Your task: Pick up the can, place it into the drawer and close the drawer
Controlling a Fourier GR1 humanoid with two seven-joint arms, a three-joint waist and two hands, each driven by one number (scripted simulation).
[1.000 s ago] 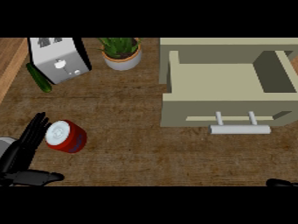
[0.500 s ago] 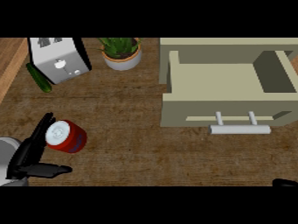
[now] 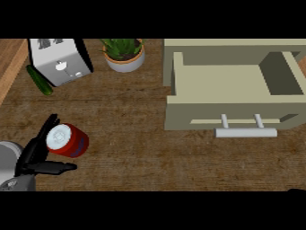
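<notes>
right hand [image 3: 305, 190] — only a dark sliver at lower-right frame edge, fingers unreadable | left hand [image 3: 36, 157] — at can's [image 3: 67, 140] left side | toaster [image 3: 59, 60] — top cropped, upper left

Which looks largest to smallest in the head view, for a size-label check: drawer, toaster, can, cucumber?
1. drawer
2. toaster
3. can
4. cucumber
The can sits nearer the camera and the toaster partly hides the cucumber, so the last two are unsure.
</notes>
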